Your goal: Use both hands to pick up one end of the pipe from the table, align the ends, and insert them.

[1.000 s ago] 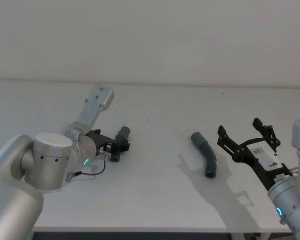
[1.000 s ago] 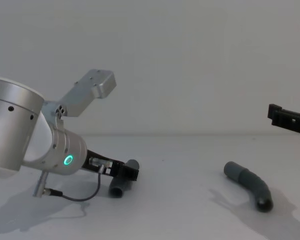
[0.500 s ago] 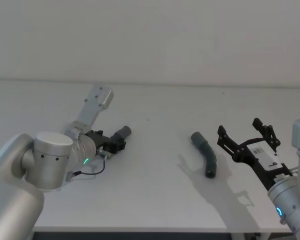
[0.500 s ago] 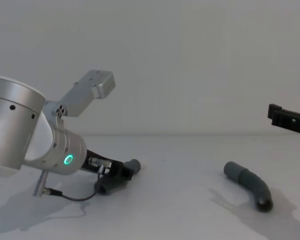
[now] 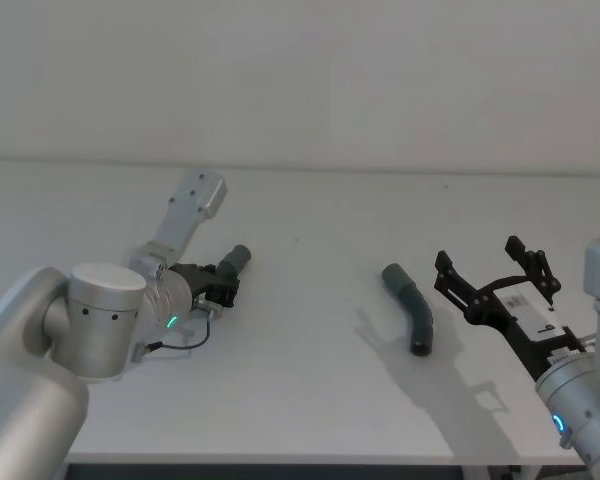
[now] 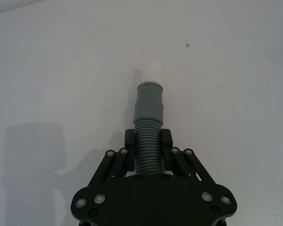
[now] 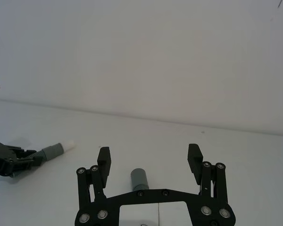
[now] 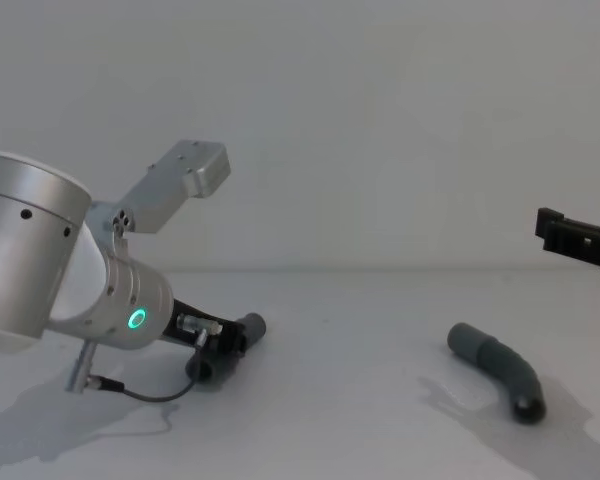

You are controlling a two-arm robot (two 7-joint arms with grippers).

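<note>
Bench (image 5: 310,400), near edge: we see right pincer (image 5: 480,258) with jaws apart, near bent pipe (image 5: 412,312) lying flat. Farther back, left pincer (image 5: 223,285) clamped on ribbed middle of straight pipe (image 5: 235,260), pale tip (image 6: 152,70) pointing away.

light: bright, diffuse; shadows: soft, left of bent pipe (image 5: 412,308) on table (image 5: 300,400)

silver arms (image 5: 105,320) | green ring light (image 8: 136,320) | thin black claws (image 7: 149,155) | black cable (image 8: 145,396)
</note>
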